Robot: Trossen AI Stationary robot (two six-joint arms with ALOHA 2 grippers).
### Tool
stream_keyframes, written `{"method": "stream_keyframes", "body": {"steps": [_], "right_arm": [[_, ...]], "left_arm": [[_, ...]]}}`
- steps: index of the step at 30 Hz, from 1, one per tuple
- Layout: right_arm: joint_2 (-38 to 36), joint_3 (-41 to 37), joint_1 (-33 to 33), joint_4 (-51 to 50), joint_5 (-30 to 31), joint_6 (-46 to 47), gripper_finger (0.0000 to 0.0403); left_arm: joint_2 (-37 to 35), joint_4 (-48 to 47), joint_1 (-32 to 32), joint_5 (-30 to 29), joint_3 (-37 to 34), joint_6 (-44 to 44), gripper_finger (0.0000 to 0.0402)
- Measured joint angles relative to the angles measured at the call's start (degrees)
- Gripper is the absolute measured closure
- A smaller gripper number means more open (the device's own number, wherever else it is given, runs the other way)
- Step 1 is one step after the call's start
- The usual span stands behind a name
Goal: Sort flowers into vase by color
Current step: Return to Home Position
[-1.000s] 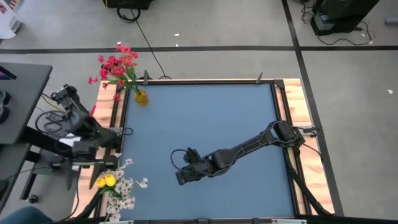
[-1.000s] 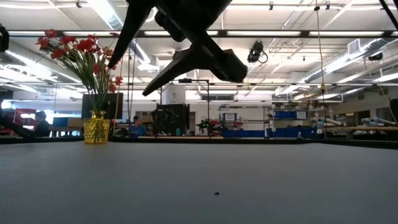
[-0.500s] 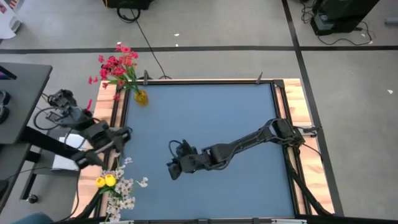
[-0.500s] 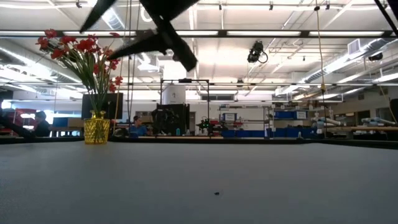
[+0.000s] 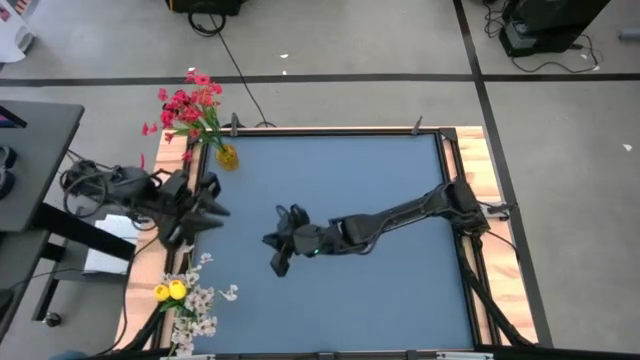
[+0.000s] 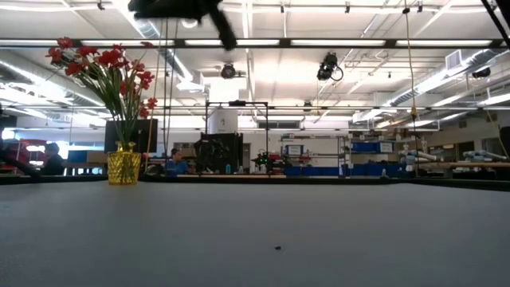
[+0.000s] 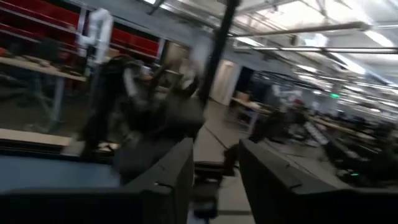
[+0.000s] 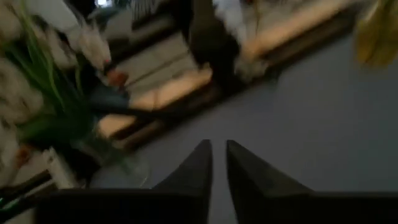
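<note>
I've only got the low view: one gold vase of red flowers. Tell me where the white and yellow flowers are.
Observer: In the high view, the white flowers and yellow flowers stand bunched together at the table's near-left corner, outside your frame.
Operator: Give me the arms.
Observer: The right gripper hangs over the table's middle; the left gripper is at its left edge.
Operator: Check whether the left holds anything.
Observer: Left wrist view: its fingers stand apart, nothing between them.
</note>
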Motion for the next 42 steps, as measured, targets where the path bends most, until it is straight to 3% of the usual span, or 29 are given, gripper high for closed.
{"method": "stream_keyframes", "body": {"steps": [3, 8, 12, 16, 22, 31, 36, 42], "right_arm": [[-3.3, 0.0, -0.6, 0.6, 3.3, -6.9, 0.0390], [-8.1, 0.0, -2.3, 1.1, 3.5, -12.5, 0.0392], [-11.6, -0.5, -2.4, 1.6, 5.8, -14.8, 0.0397], [-17.4, -4.6, -0.9, 4.9, 7.9, -18.5, 0.0398], [-28.4, -16.1, -0.3, 13.2, 5.9, -25.7, 0.0399], [-44.7, -34.9, -3.9, 22.2, 0.2, -28.0, 0.0400], [-51.4, -44.2, -5.7, 24.7, -3.0, -27.7, 0.0400], [-57.8, -55.0, -7.1, 31.6, -5.7, -26.7, 0.0400]], "left_arm": [[0.4, 0.0, 6.1, 3.4, 0.0, 0.2, 0.0287], [4.9, 0.7, 16.6, 13.6, 0.1, -1.3, 0.0320], [6.3, 0.9, 21.5, 16.8, 0.2, -3.0, 0.0356], [2.6, 0.3, 22.8, 15.4, 1.1, -2.1, 0.0394], [-3.2, -7.6, 22.6, 11.4, 0.9, 0.6, 0.0397], [-0.2, -6.6, 22.6, 5.0, -0.2, 12.7, 0.0400], [1.7, -2.4, 22.6, 5.2, -4.4, 13.1, 0.0400], [-0.9, -1.9, 22.6, 5.2, -7.4, 13.3, 0.0401]]}}
